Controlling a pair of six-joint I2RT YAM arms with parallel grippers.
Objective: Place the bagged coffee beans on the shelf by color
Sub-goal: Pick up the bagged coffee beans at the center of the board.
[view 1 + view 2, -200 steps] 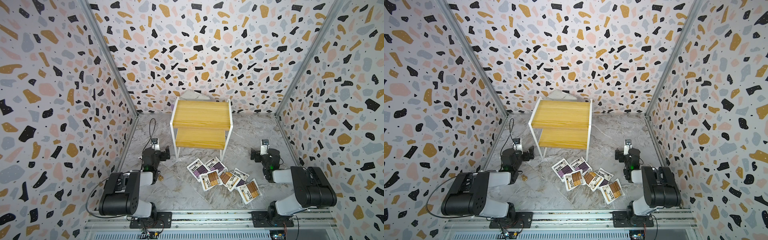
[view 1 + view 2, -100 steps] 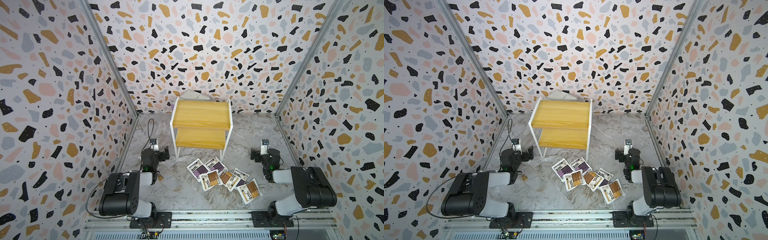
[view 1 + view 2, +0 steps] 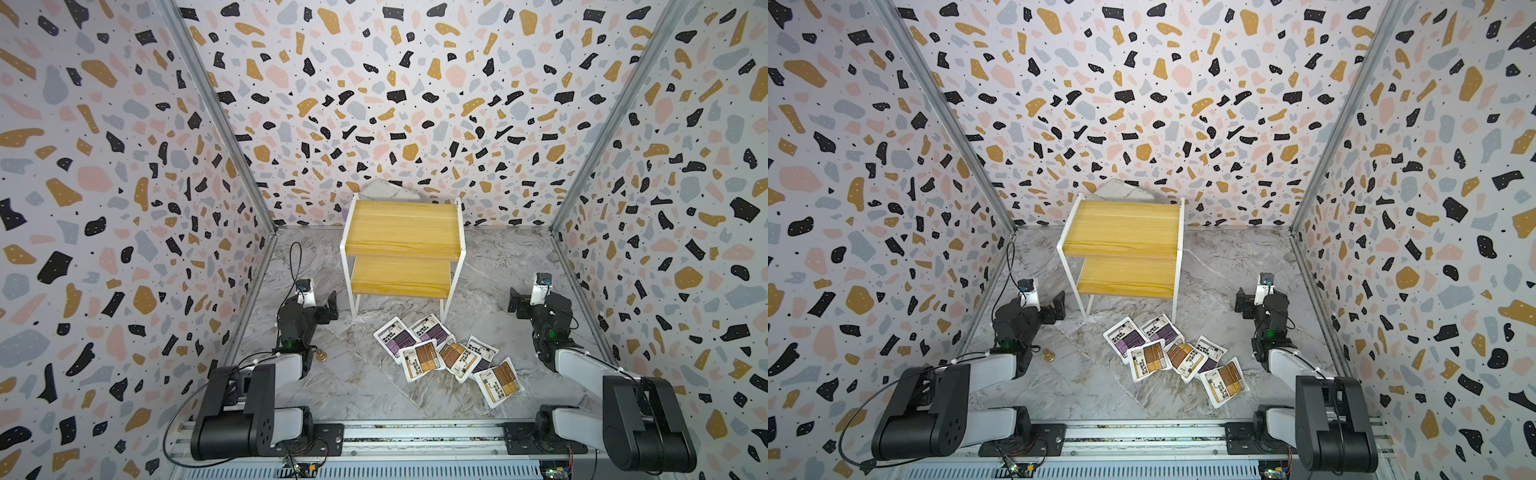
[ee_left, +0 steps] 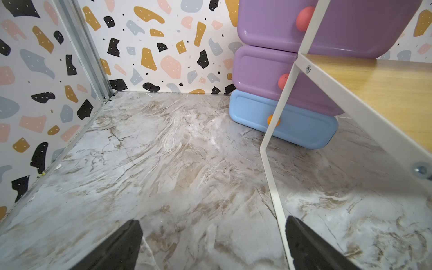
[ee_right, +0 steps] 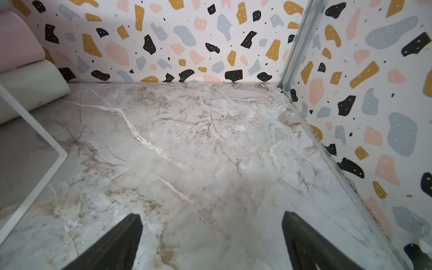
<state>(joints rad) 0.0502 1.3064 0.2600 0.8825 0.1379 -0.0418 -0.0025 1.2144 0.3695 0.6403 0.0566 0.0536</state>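
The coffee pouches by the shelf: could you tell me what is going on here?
Nothing is handled yet. All six coffee pouches lie in a pile on the marble surface before the shelf, whose two boards are bare. The left end effector and right end effector are open and empty, flanking the shelf.

Yellow shelf (image 3: 402, 226), purple and brown pouches (image 3: 446, 357), marbled floor (image 3: 365, 390).

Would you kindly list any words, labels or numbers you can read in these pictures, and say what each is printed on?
Coffee pouches: black print on every label, too small and blurred to read.
Shelf: no writing visible.
Nothing else is legible in any view.
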